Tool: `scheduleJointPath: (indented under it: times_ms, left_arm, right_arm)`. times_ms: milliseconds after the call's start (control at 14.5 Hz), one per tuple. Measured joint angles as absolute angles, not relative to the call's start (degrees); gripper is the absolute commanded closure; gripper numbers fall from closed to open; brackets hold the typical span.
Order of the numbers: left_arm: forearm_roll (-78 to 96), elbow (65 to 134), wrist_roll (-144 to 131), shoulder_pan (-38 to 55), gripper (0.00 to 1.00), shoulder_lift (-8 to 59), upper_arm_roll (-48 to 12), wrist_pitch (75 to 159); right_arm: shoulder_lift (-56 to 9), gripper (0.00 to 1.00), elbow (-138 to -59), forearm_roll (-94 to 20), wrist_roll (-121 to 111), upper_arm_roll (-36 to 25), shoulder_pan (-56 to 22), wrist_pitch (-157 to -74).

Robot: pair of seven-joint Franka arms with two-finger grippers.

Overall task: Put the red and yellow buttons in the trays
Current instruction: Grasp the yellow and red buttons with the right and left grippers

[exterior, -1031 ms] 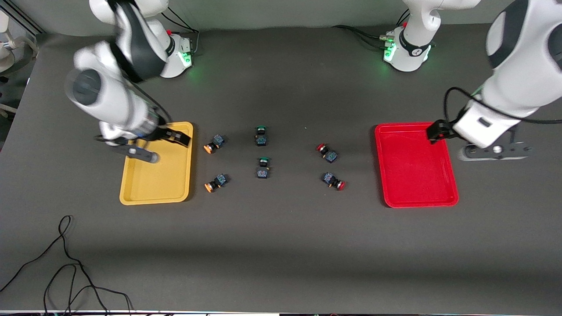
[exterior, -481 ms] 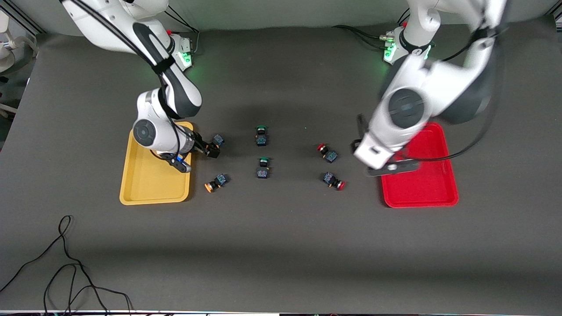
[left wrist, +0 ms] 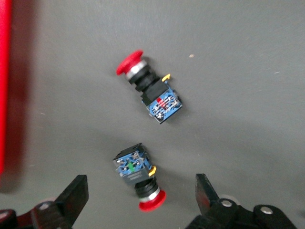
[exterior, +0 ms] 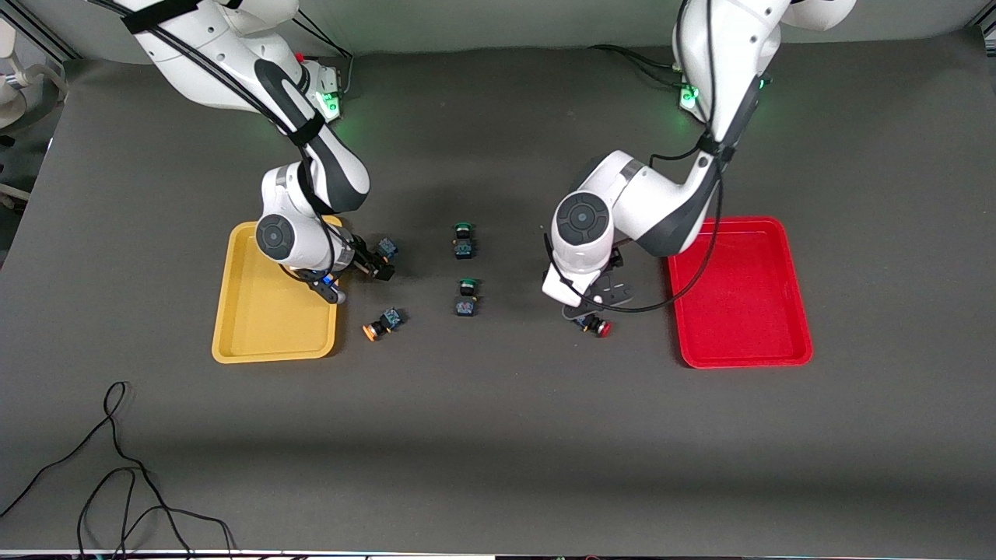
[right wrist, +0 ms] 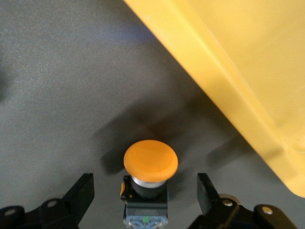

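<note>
Right gripper (right wrist: 145, 193): open wide, fingers astride a yellow-capped button (right wrist: 150, 164), not gripping, just beside the yellow tray (right wrist: 228, 71).
Left gripper (left wrist: 140, 195): open wide over two red-capped buttons (left wrist: 147, 90).
Front view: second yellow-capped button (exterior: 381, 324) free on table; one red-capped button hidden under left arm; red tray (exterior: 739, 292) holds nothing.

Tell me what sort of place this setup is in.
Most likely a robotics lab bench. Two arms are bolted to a table under a dark mat, loose cables trail across it, and a yellow tray and red tray flank small push buttons.
</note>
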State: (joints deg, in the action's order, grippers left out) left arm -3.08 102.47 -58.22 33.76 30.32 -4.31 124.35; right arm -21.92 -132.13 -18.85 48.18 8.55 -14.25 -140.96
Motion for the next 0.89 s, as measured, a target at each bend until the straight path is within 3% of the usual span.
scheduleJointPath:
  times_ms: [69, 206, 481, 550, 756, 825, 894]
  left_arm:
    - [-2.7, 104.2, -58.8, 33.7, 0.01, 30.6, -4.1, 126.4]
    - [-0.8, 107.0, -59.4, 33.6, 0.02, 31.0, -3.8, 129.8]
    - [0.4, 112.3, -59.9, 33.6, 0.06, 31.4, -3.7, 136.8]
    - [0.7, 113.1, -59.9, 33.6, 0.15, 31.7, -3.6, 137.7]
    - [3.2, 113.7, -60.0, 33.6, 0.88, 31.7, -3.9, 138.2]
    - [3.7, 113.7, -60.0, 33.6, 1.0, 31.7, -4.0, 138.2]
    - [4.0, 113.5, -60.0, 33.6, 1.0, 31.6, -4.0, 138.2]
  right_arm:
    - [-22.3, 0.6, -132.1, -19.1, 48.2, 8.6, -14.6, -141.6]
    - [-22.6, 0.79, -132.1, -19.2, 48.3, 8.7, -14.8, -142.0]
    - [-22.0, 0.83, -131.5, -19.3, 48.3, 9.2, -14.9, -141.6]
    - [-21.1, 0.83, -131.0, -19.3, 48.3, 9.2, -14.9, -140.0]
    - [-13.6, 0.83, -127.4, -18.9, 48.1, 8.3, -14.6, -128.2]
    - [-10.3, 0.83, -125.8, -17.8, 47.4, 6.9, -14.4, -123.5]
    - [-7.3, 0.83, -124.7, -16.0, 45.8, 4.8, -14.3, -120.4]
